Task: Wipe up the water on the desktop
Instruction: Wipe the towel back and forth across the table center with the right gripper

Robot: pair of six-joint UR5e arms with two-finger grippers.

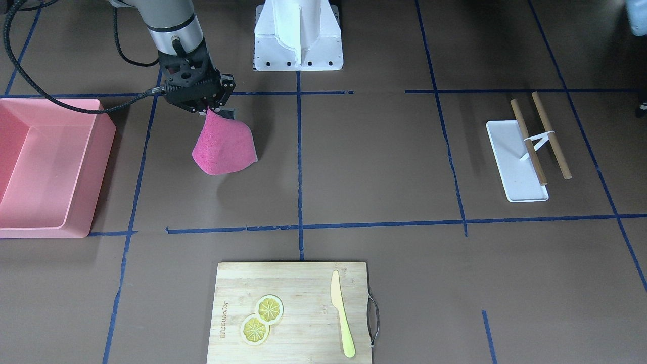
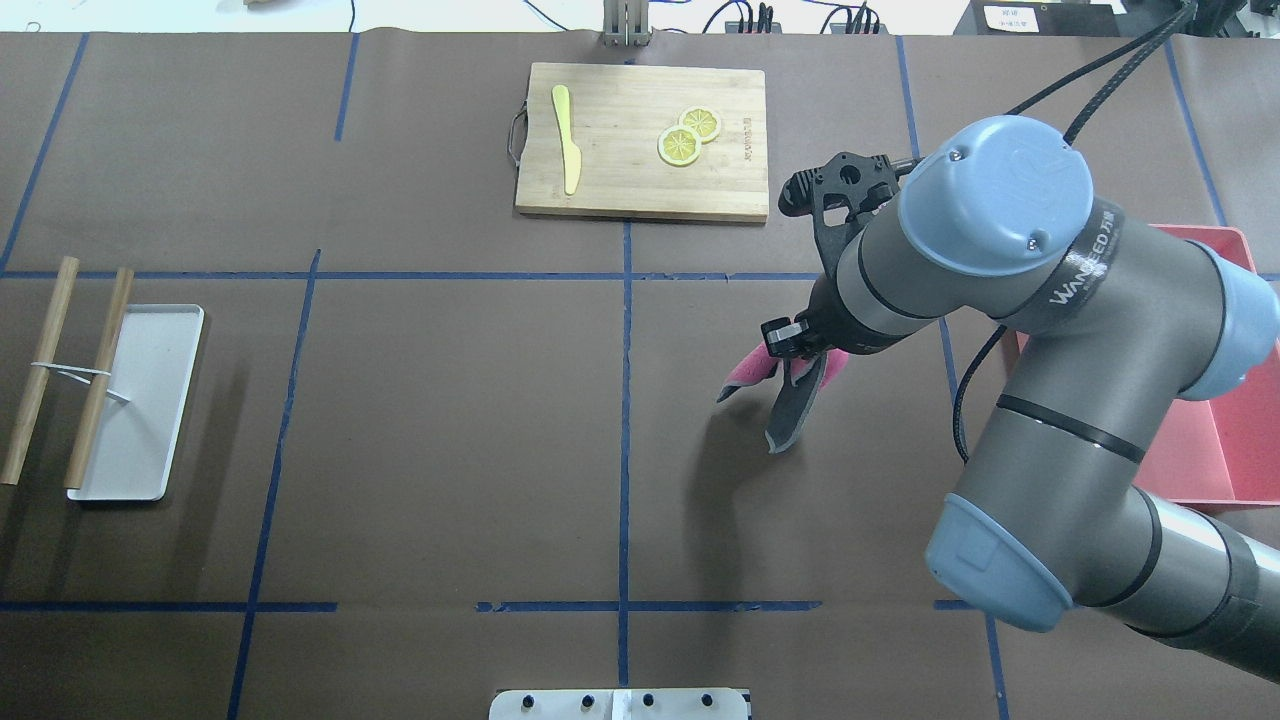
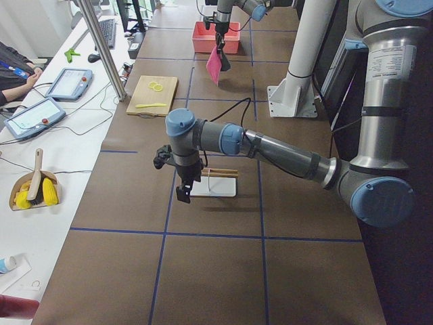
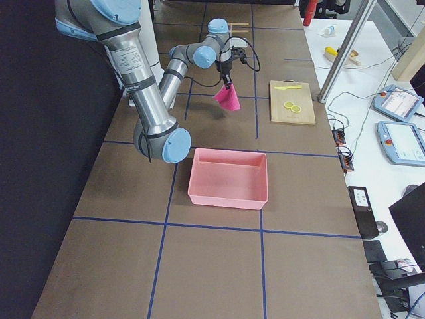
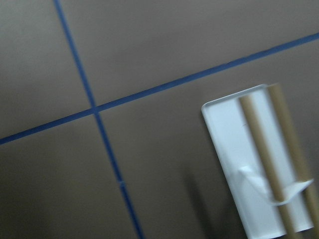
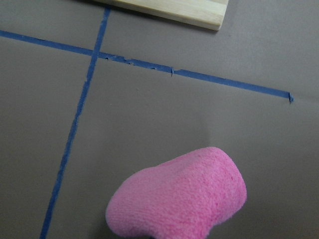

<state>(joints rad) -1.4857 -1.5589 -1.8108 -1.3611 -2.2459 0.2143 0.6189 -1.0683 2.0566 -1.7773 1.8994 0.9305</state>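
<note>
Cloth, pink, pinched in right claw, hanging above desktop

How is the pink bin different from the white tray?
The pink bin is deep, with tall walls; the white tray is shallow, almost flat. The bin is larger than the tray. The bin looks empty; two brown sticks run along the tray. Both are rectangular and sit on the desktop.

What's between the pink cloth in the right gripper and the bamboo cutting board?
Only bare desktop and a blue tape line separate pink cloth from bamboo cutting board, seen in front-facing and right wrist views.
</note>
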